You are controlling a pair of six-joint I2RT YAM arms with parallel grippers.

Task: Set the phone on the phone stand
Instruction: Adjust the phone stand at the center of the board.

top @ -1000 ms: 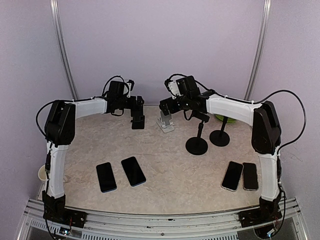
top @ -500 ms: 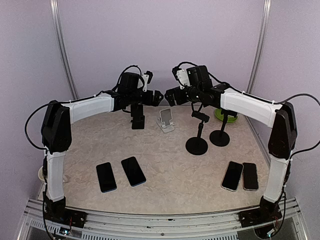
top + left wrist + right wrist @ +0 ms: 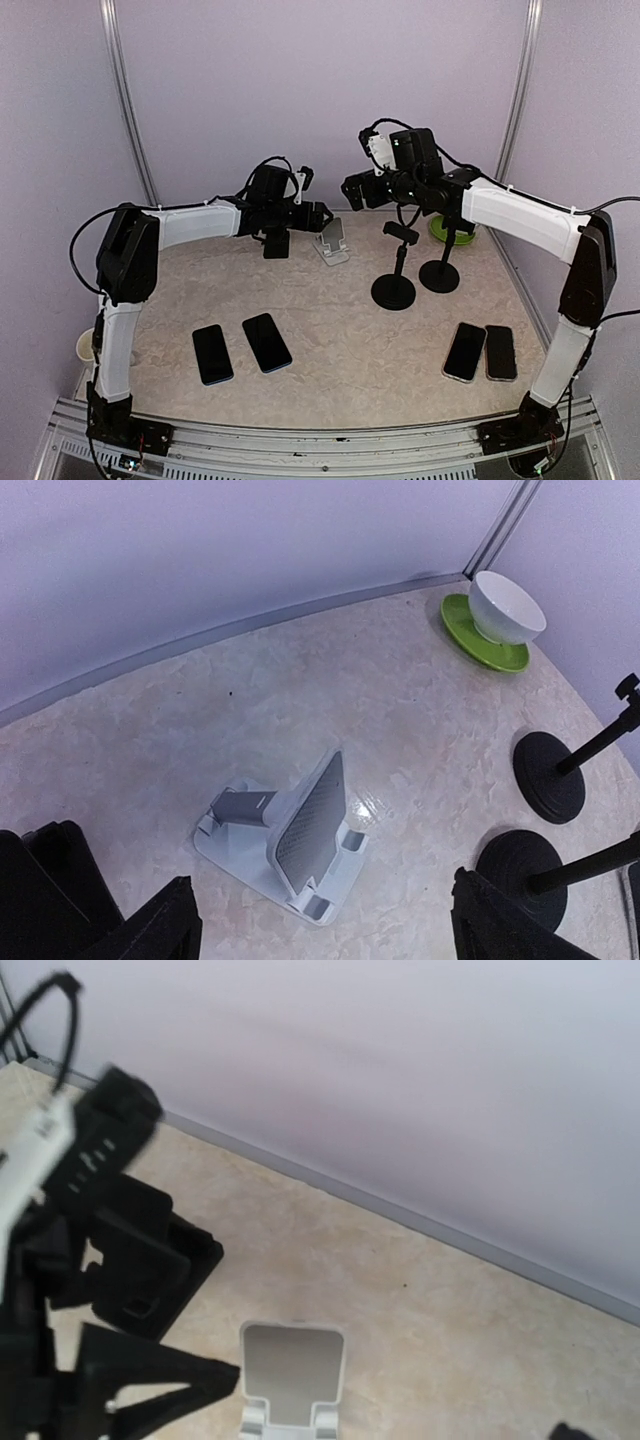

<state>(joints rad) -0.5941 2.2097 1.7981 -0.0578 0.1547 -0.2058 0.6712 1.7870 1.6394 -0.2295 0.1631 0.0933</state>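
Observation:
The white phone stand (image 3: 333, 241) sits at the back middle of the table, its rest empty; the left wrist view has it just ahead (image 3: 290, 840), and the right wrist view sees it from above (image 3: 293, 1365). My left gripper (image 3: 314, 215) hangs close to the stand's left side, open, with nothing between its fingers (image 3: 150, 930). My right gripper (image 3: 352, 190) is raised above and to the right of the stand, open and empty. Two phones (image 3: 212, 353) (image 3: 267, 342) lie flat at the front left and two more (image 3: 464, 351) (image 3: 500, 352) at the front right.
Two black pole stands with round bases (image 3: 393, 290) (image 3: 439, 275) stand right of the white stand. A small black stand (image 3: 276, 243) is on its left. A white bowl (image 3: 505, 608) on a green plate (image 3: 485, 648) sits at the back right corner.
My left gripper has swung right, past the small black stand, up to the white stand. My right gripper has lifted and drawn back to the right, away from the white stand.

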